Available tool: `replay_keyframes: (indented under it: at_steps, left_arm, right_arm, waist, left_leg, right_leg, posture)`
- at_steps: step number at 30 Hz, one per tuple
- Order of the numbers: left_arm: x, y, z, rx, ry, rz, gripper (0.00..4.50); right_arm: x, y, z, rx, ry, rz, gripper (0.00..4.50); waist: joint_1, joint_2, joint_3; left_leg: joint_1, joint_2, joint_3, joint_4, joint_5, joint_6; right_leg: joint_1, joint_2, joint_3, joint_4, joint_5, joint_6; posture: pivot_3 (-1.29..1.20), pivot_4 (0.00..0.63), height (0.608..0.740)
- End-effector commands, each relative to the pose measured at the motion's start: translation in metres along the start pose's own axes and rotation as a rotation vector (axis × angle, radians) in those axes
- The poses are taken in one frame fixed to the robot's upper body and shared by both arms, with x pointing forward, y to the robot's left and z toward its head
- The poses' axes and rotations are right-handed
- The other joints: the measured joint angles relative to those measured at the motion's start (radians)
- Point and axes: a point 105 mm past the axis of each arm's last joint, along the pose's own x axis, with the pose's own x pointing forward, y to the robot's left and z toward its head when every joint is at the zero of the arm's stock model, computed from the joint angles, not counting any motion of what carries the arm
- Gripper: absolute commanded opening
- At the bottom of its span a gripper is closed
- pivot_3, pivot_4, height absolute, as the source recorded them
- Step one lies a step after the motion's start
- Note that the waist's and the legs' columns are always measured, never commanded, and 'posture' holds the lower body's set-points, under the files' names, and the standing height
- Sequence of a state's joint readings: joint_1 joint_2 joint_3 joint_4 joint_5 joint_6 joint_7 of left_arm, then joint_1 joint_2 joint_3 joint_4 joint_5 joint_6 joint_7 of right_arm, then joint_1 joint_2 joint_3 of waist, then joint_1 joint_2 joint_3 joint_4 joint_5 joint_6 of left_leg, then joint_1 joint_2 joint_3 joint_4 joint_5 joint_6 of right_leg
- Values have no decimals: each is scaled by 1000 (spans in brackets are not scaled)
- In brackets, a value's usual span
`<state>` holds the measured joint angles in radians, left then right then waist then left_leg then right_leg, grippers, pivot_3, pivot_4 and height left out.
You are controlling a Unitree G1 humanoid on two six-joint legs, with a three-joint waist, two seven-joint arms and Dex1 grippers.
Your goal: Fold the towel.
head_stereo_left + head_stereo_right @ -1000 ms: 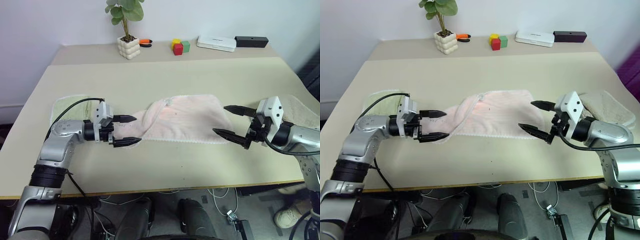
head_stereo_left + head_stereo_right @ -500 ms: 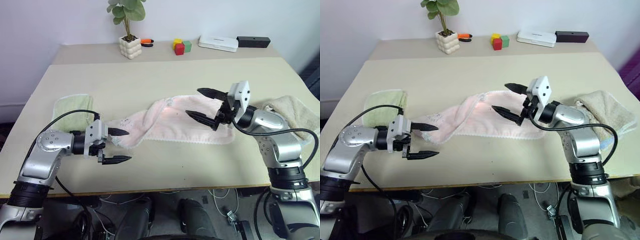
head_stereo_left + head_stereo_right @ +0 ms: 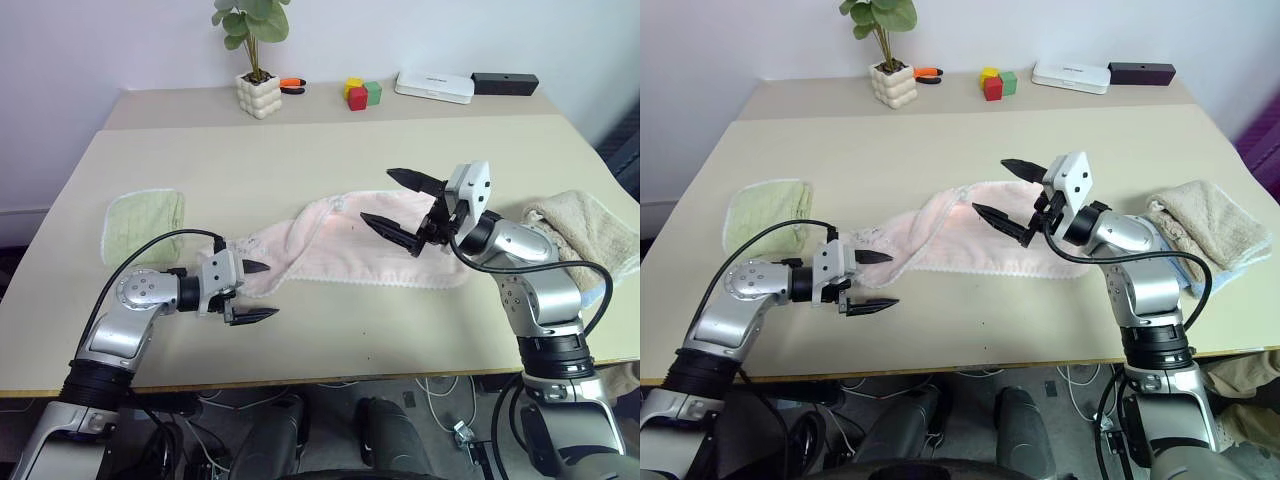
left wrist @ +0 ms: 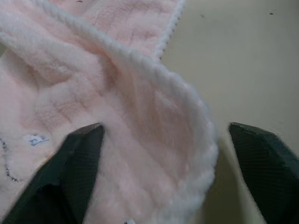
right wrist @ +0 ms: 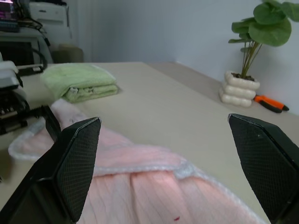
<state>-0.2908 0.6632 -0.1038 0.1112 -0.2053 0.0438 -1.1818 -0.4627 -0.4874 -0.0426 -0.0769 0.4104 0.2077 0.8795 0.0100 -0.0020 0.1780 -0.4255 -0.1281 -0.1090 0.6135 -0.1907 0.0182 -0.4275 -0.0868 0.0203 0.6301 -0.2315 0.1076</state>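
The towel (image 3: 340, 245), pale pink with a white scalloped edge, lies stretched left to right across the middle of the table (image 3: 330, 150), bunched near its centre. My left gripper (image 3: 270, 290) is open low at the towel's left end. In the left wrist view that end (image 4: 117, 93) lies between the two spread black fingers (image 4: 79, 158). My right gripper (image 3: 380, 197) is open, hovering above the towel's right half and pointing left. Nothing is between its fingers (image 5: 77, 158); the towel (image 5: 154, 182) lies below them.
A folded light-green towel (image 3: 145, 215) lies at the table's left. A beige towel (image 3: 585, 225) is heaped at the right edge. Along the back stand a potted plant (image 3: 258, 95), coloured blocks (image 3: 362, 93), a white box (image 3: 432, 87) and a black box (image 3: 505, 83).
My left gripper has sunk to the table at the towel's left end. My right gripper has swung left from beside the towel's right end to above it.
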Motion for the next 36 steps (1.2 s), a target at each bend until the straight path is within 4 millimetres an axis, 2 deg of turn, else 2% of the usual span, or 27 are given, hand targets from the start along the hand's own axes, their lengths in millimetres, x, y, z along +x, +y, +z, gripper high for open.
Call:
replay_keyframes:
  at_steps: [1,6,8,10,13,16,19,22,29,31,36]
  left_arm:
    - [0,6,9,5,-38,1,2643]
    - [-2,12,21,38,-72,3,31]
    - [-6,14,25,35,-88,5,31]
    - [-18,19,33,30,-117,19,31]
    - [-30,25,44,18,-167,40,31]
    - [-33,25,48,2,-179,47,31]
    - [-34,29,48,20,-178,101,31]
    - [-33,27,42,25,-171,143,31]
    - [-28,20,41,16,-186,165,31]
    - [-27,17,42,11,-190,173,31]
    - [-26,13,41,3,-185,187,31]
  right_arm:
    - [-2,1,11,-43,-40,-13,4500]
    - [-4,-2,5,-43,-35,-46,4500]
    - [-4,-4,2,-50,-30,-63,4500]
    - [-3,-14,-6,-73,7,-128,4500]
    - [-3,-49,-24,-77,112,-309,4500]
    - [-5,-71,-34,-62,177,-400,4500]
    - [-7,-97,-48,27,240,-521,4500]
    - [1,-117,-68,123,342,-621,4500]
    - [7,-134,-88,248,455,-708,4500]
    - [4,-136,-95,278,514,-727,4500]
    - [-3,-139,-102,343,534,-781,4500]
  waist:
    - [0,0,0]
    - [1,0,0]
    - [0,0,0]
    - [-2,0,0]
    - [-8,0,0]
    - [-7,0,0]
    - [-6,0,0]
    - [-19,0,0]
    - [-26,1,0]
    - [-29,1,1]
    - [-28,1,1]
  left_leg:
    - [0,0,0,0,0,0]
    - [0,0,0,1,0,0]
    - [0,0,0,1,0,0]
    - [0,0,0,0,0,0]
    - [0,0,0,0,0,0]
    - [0,0,0,0,0,-1]
    - [0,0,0,0,1,0]
    - [1,0,0,0,2,1]
    - [1,0,0,-3,2,0]
    - [1,0,0,-3,2,0]
    - [1,0,0,-3,2,0]
  right_leg:
    - [0,0,0,0,0,0]
    - [0,0,0,0,0,0]
    - [0,0,0,0,0,0]
    - [0,0,0,0,0,0]
    - [0,0,0,1,0,0]
    - [0,1,0,0,0,-1]
    - [0,1,0,0,0,-1]
    - [0,1,0,0,1,-1]
    - [-1,1,1,1,1,-1]
    - [-1,1,1,1,1,-1]
    - [-1,2,1,1,1,-1]
  posture:
    - [0,150,740]
    - [0,150,740]
    - [0,150,740]
    - [0,150,740]
    - [0,150,740]
    - [0,150,740]
    - [0,150,740]
    - [0,150,740]
    - [0,150,740]
    - [0,150,740]
    - [0,150,740]
